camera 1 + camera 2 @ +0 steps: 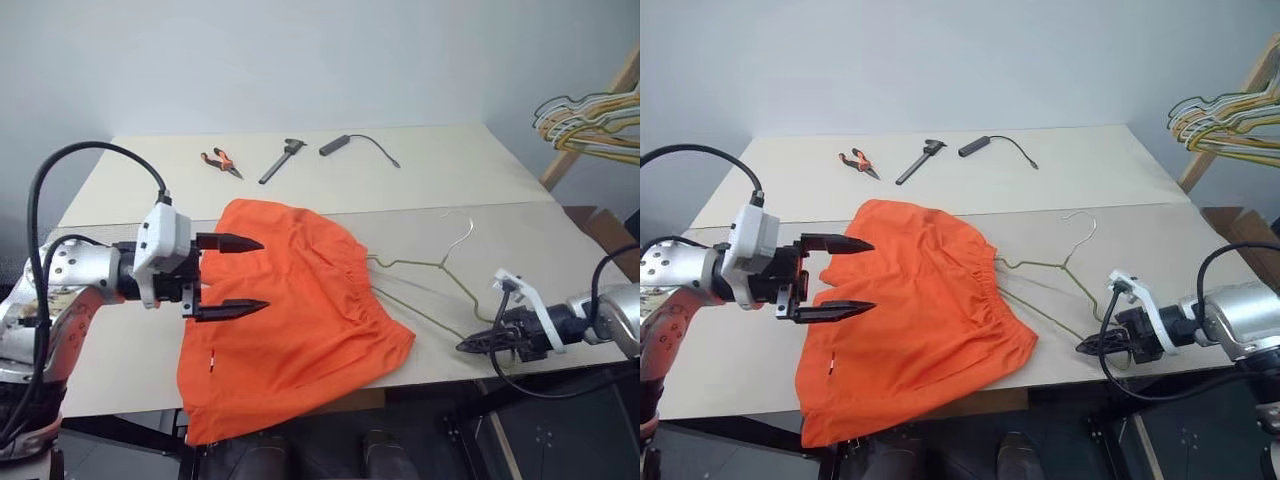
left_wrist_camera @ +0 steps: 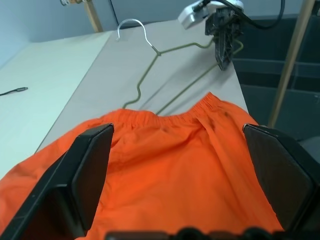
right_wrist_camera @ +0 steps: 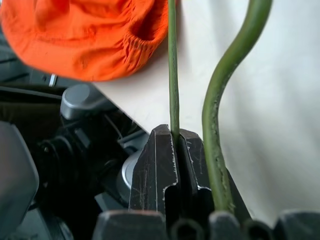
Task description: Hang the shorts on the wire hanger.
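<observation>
The bright orange shorts (image 1: 290,320) lie flat over the table's (image 1: 450,170) near edge, gathered waistband toward the wire hanger (image 1: 430,275), whose hook points away. The right gripper (image 1: 478,343) pinches its wire; the left gripper (image 1: 245,275) hovers spread above the shorts.

Head pair overlooks table (image 1: 480,165); wrist cameras close.
</observation>
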